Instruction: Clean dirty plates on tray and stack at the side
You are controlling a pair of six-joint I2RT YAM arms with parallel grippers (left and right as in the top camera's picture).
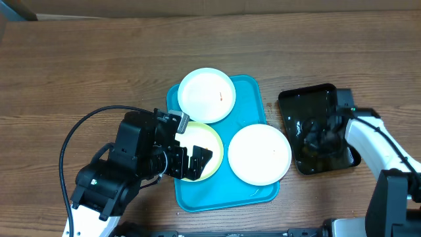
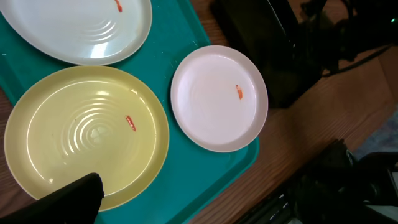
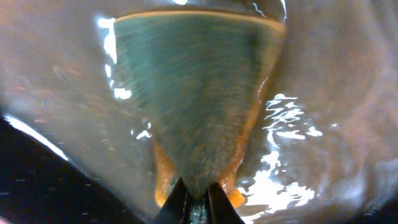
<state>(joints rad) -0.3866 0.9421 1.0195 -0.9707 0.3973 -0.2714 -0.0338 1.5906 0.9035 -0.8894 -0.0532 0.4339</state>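
Three plates lie on the turquoise tray (image 1: pixel 253 89): a white one (image 1: pixel 207 95) at the back, a yellow-green one (image 1: pixel 209 139) at the front left, a white one (image 1: pixel 260 153) at the front right. Each shows a small orange speck in the left wrist view: the yellow-green plate (image 2: pixel 81 130), the right white plate (image 2: pixel 217 96), the back white plate (image 2: pixel 74 28). My left gripper (image 1: pixel 195 160) hovers open and empty over the yellow-green plate's near edge. My right gripper (image 3: pixel 198 200) is shut on a green and orange sponge (image 3: pixel 199 93), down in the black tray (image 1: pixel 309 99).
The glossy black tray (image 3: pixel 323 74) holds water and stands right of the turquoise tray (image 2: pixel 205 180). Bare wooden table (image 1: pixel 79 59) lies to the left and at the back. A black cable (image 1: pixel 85 125) loops by the left arm.
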